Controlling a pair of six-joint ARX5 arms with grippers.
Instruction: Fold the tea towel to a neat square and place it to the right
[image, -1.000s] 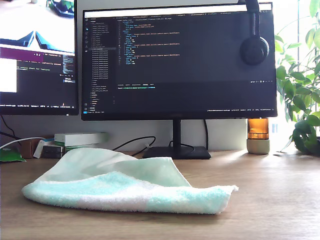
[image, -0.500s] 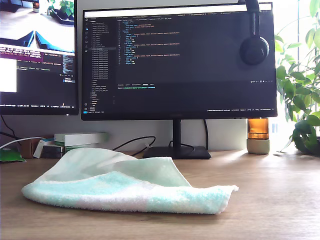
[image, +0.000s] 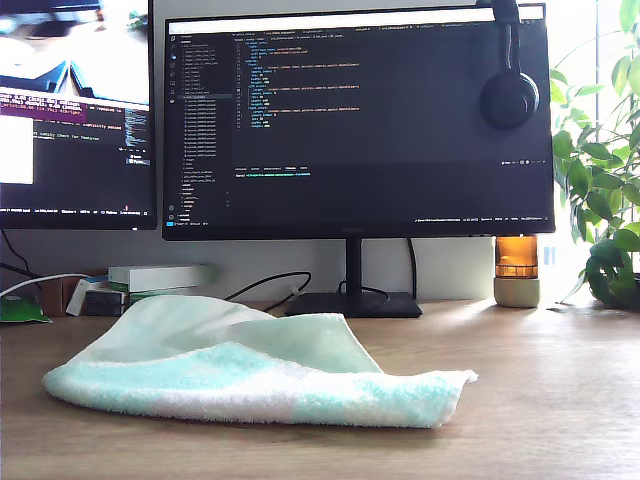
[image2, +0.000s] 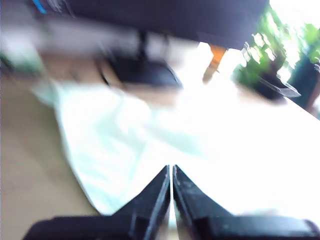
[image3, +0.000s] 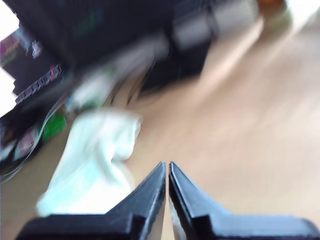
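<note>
The fluffy mint-green and white checked terry tea towel (image: 250, 375) is lying rumpled on the wooden desk (image: 540, 400), loosely doubled over, toward the exterior view's left and near the camera, in front of the big dark monitor (image: 355, 120). Compared with a second ago it is sitting exactly the same; only the picture on the second screen (image: 75, 110) at the exterior view's far left is changing. Neither arm is showing in the exterior view. Both wrist views are smeared with blur, so the arms are probably swinging. My first gripper (image2: 171, 172) is showing its jaws pressed nearly together, gripping nothing, with the towel ahead of it. My second gripper (image3: 166, 170) is likewise pinched closed and empty, towel off to one side. Judging from this, folding is not yet done and the move right is pending.
</note>
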